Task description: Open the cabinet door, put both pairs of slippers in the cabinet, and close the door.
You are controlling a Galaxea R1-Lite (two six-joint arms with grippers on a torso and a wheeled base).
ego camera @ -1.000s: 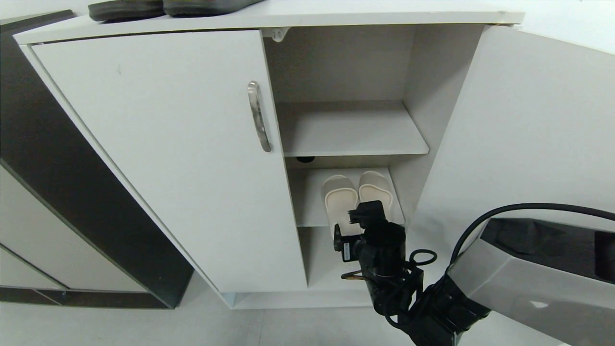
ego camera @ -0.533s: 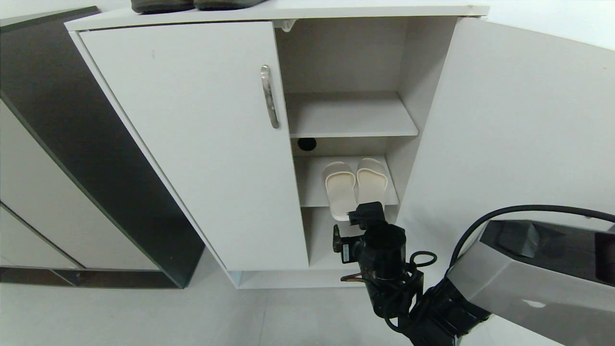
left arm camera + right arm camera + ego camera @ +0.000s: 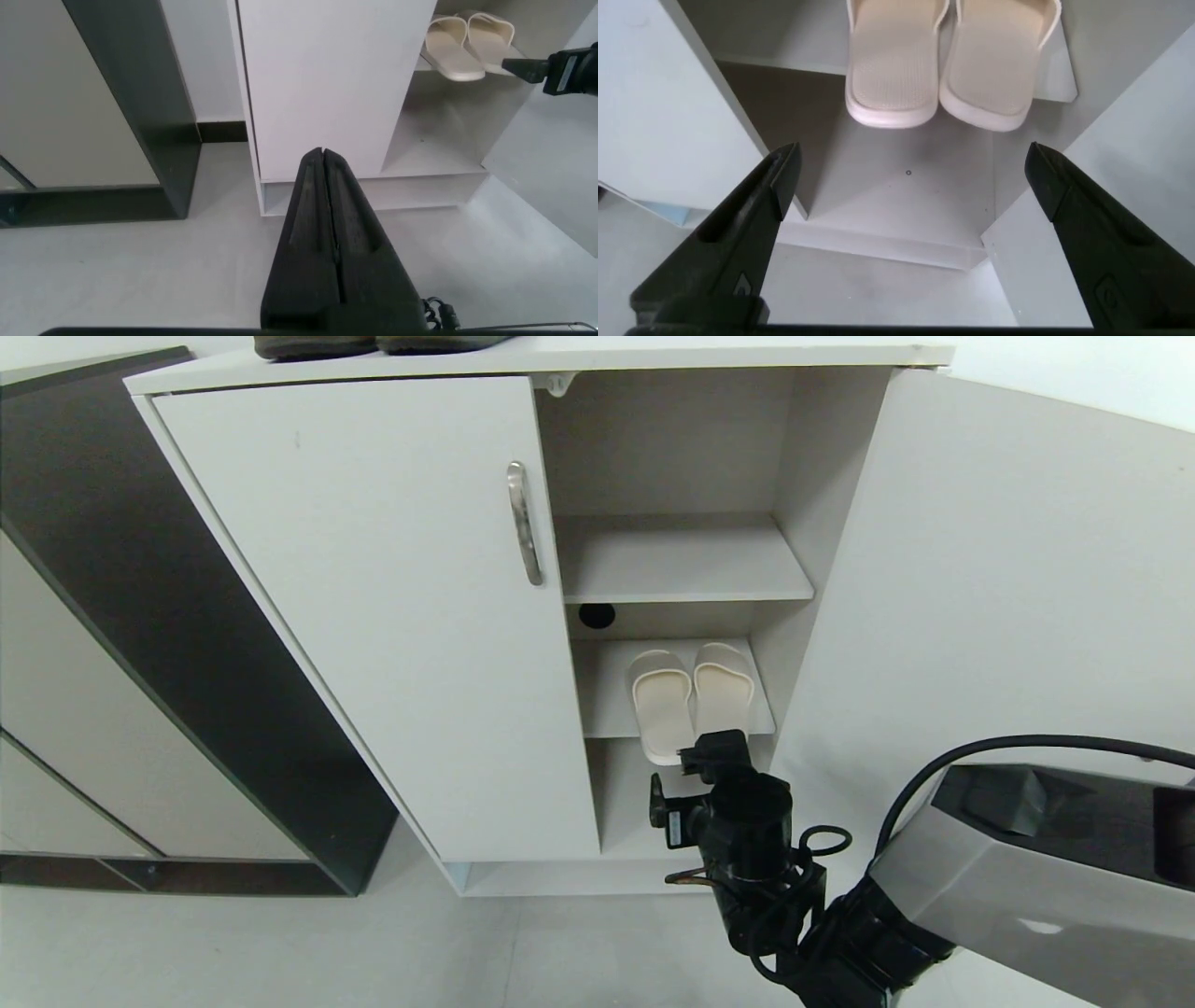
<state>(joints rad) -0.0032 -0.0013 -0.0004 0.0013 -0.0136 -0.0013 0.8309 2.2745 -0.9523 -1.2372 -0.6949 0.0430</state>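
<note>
A pair of cream slippers (image 3: 691, 695) (image 3: 943, 65) (image 3: 467, 42) lies side by side on the middle shelf of the white cabinet (image 3: 373, 616), heels at the shelf's front edge. A dark pair of slippers (image 3: 373, 345) rests on the cabinet's top. The right door (image 3: 980, 569) is swung wide open and the left door is closed. My right gripper (image 3: 711, 747) (image 3: 913, 159) hangs open in front of the lower compartment, just below the cream heels, holding nothing. My left gripper (image 3: 322, 157) is shut and empty, low over the floor, facing the cabinet's base.
A dark upright panel (image 3: 140, 616) stands left of the cabinet. The left door carries a metal handle (image 3: 524, 523). An upper shelf (image 3: 681, 560) sits above the slippers and a bottom compartment (image 3: 625, 812) below. Grey floor (image 3: 280, 952) spreads in front.
The whole head picture has shifted as the camera drew back from the cabinet. The right gripper, which overlapped the cream slippers' heels, still overlaps them in that picture. The slippers lie unmoved.
</note>
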